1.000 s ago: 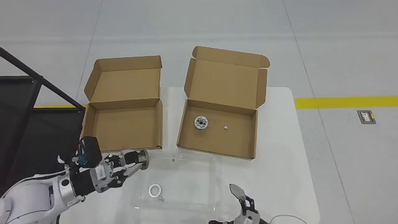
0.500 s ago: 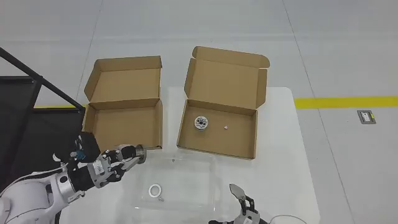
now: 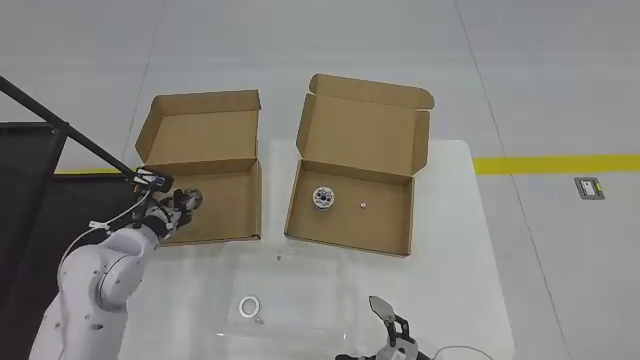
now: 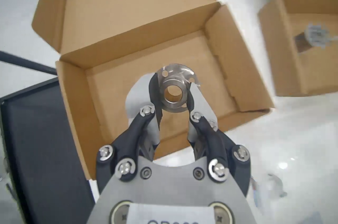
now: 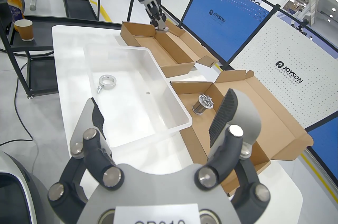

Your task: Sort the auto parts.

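Steel flanged bushing [image 4: 175, 71] is clamped between the fingers of my left gripper [image 4: 172, 101], which hangs above the floor of the left cardboard box [image 4: 113, 87]. My right gripper [image 5: 161, 108] stands wide open, holding nothing, by the near end of the clear tray [image 5: 174, 103]. A shaft collar [image 5: 107, 82] lies in the tray. A toothed cylinder [image 5: 202, 103] stands in the right box [image 5: 277, 130].

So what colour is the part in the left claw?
Shiny silver-grey metal. The left wrist view shows the part best, gripped in the left claw.
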`<act>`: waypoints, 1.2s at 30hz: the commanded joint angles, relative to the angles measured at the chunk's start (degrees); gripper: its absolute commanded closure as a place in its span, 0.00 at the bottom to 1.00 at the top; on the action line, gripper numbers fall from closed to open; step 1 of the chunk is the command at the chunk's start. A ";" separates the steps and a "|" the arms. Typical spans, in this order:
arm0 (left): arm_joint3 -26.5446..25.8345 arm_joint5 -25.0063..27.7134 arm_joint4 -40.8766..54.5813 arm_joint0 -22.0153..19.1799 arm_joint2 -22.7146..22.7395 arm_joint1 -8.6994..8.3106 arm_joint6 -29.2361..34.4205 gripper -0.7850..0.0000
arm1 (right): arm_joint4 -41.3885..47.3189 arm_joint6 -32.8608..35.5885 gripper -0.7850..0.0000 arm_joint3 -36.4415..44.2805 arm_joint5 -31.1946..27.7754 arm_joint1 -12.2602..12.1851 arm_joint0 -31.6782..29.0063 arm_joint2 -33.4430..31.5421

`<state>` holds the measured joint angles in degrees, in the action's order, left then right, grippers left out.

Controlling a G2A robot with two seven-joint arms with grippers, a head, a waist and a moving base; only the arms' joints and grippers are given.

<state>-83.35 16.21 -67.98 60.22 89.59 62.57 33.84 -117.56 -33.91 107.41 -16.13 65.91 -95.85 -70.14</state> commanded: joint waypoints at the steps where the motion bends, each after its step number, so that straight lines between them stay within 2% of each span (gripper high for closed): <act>1: 6.76 -1.80 -2.17 -3.92 -3.21 0.37 -0.23 1.00 | 0.00 0.00 0.00 0.00 0.00 0.00 0.00 0.00; 6: 16.74 -1.98 -2.92 -10.23 -7.77 1.20 -0.60 1.00 | 0.00 0.00 0.00 0.00 0.00 0.00 0.00 0.00; 10: 20.69 -1.64 -2.80 -12.73 -9.29 1.54 -1.56 0.98 | 0.00 0.00 0.00 0.00 0.00 0.00 0.00 0.00; 11: 21.40 -1.55 -2.86 -13.14 -9.53 1.59 -1.69 0.82 | 0.00 0.00 0.00 0.00 0.00 0.00 0.00 0.00; 12: 21.97 -1.48 -2.88 -13.49 -9.73 1.62 -1.72 0.73 | 0.00 0.00 0.00 0.00 0.00 0.00 0.00 0.00; 13: 22.40 -1.38 -2.94 -13.76 -9.91 1.64 -1.80 0.58 | 0.00 0.00 0.00 0.00 0.00 0.00 0.00 0.00; 14: 22.78 -1.33 -2.95 -13.97 -10.03 1.66 -1.86 0.51 | 0.00 0.00 0.00 0.00 0.00 0.00 0.00 0.00; 17: 23.10 -1.16 -2.79 -14.27 -10.04 1.62 -2.14 0.16 | 0.00 0.00 0.00 0.00 0.00 0.00 0.00 0.00; 19: 22.01 -1.21 -2.49 -13.86 -9.46 1.48 -2.89 0.05 | 0.00 0.00 0.00 0.00 0.00 0.00 0.00 0.00; 20: 20.81 -1.34 -2.63 -13.42 -8.96 1.33 -3.30 0.01 | 0.00 0.00 0.00 0.00 0.00 0.00 0.00 0.00; 23: 14.42 -0.76 -1.76 -10.52 -6.52 0.75 -4.43 0.00 | 0.00 0.00 0.00 0.00 0.00 0.00 0.00 0.00; 30: -11.65 3.85 0.24 3.69 0.71 -0.79 -4.07 0.00 | 0.00 0.00 0.00 0.00 0.00 0.00 0.00 0.00; 32: -18.61 7.97 1.07 8.15 2.11 -1.19 -3.09 0.00 | 0.00 0.00 0.00 0.00 0.00 0.00 0.00 0.00; 36: -28.90 18.15 0.90 15.10 4.08 -2.08 -0.47 0.00 | 0.00 0.00 0.00 0.00 0.00 0.00 0.00 0.00</act>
<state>-109.07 30.60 -66.61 73.30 93.37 60.75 32.64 -117.56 -33.91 107.41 -16.13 65.91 -95.85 -70.14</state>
